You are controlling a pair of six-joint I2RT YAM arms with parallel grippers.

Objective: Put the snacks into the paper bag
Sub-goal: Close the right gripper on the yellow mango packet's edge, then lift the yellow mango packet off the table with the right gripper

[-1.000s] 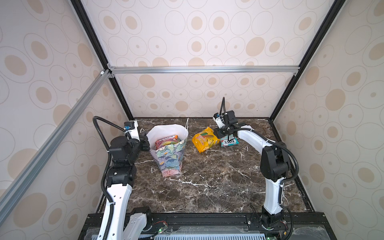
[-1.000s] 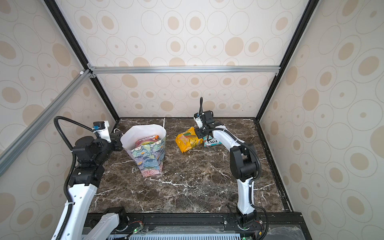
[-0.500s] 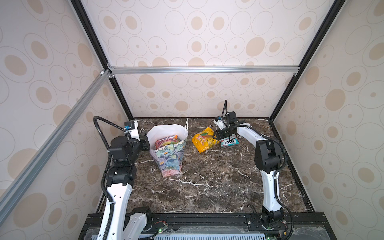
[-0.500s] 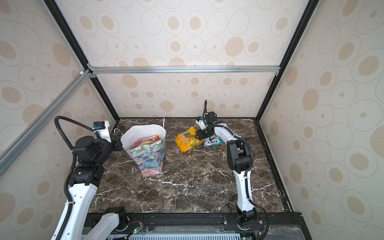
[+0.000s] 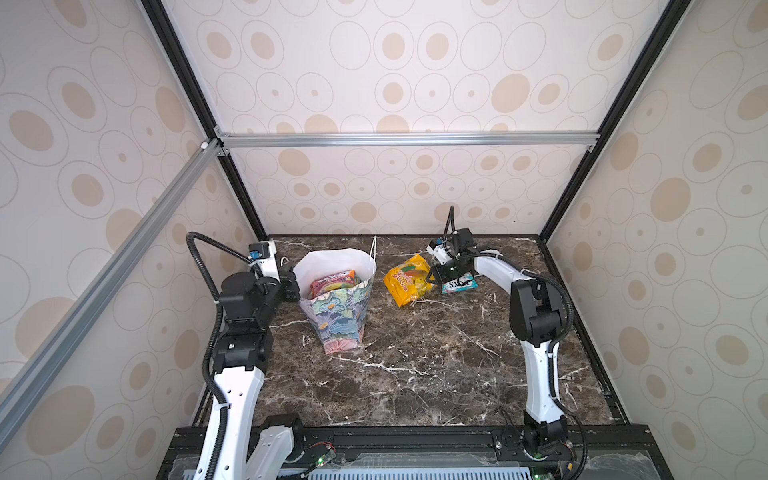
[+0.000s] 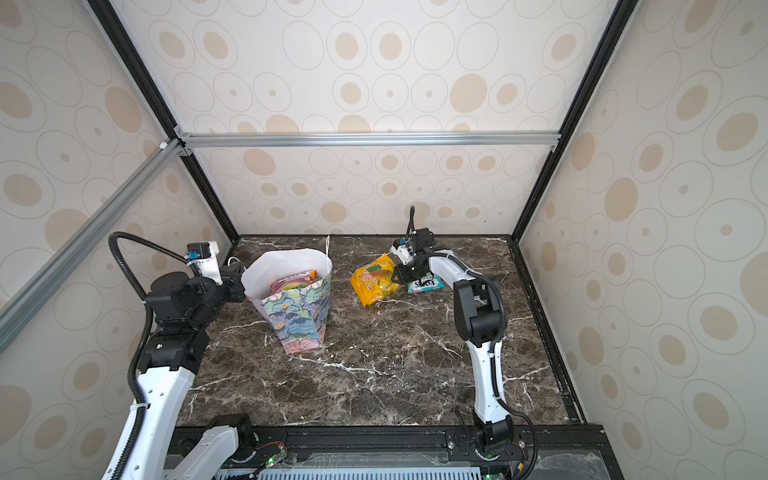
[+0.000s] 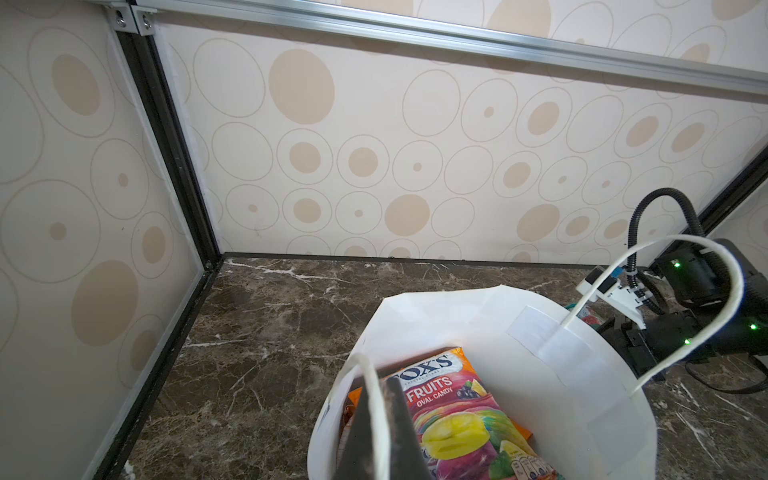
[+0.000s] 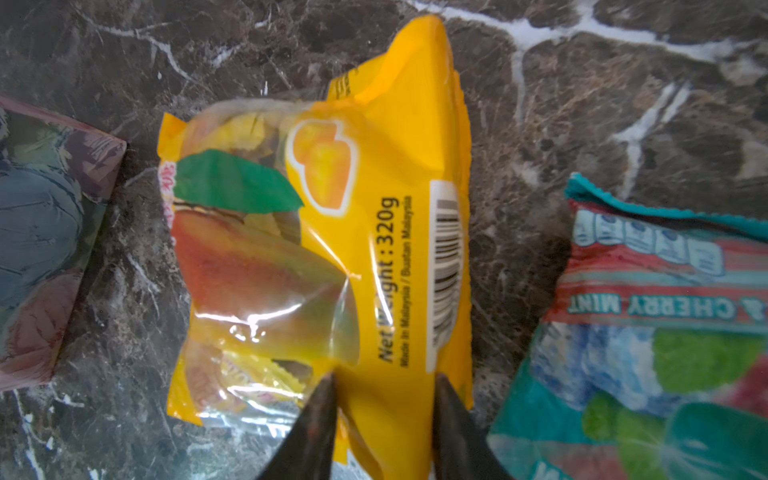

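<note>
— While the right gripper [image 8: 384, 382] rests on the yellow packet [image 8: 374, 208], what are its fingers doing?

— They stand narrowed, with a ridge of yellow film gathered between them near the packet's end. Most of the packet stretches beyond the fingertips. I cannot tell how firm the pinch is.

— How should the lift go?

— My judgement: finish the squeeze, then rise straight up. The film looks slick, and the teal packet [image 8: 665, 332] lies just outside one finger, apart from the yellow one. Then carry it to the paper bag [image 7: 478, 316]. The left gripper [image 7: 380, 411] has its fingers clamped on the bag's handle, and a fruit-candy packet [image 7: 449, 399] already lies inside.

— What differs from a second ago?

— The right gripper has settled lower onto the packet and its elbow has swung inward. The bag, both packets and the left gripper match.
</note>
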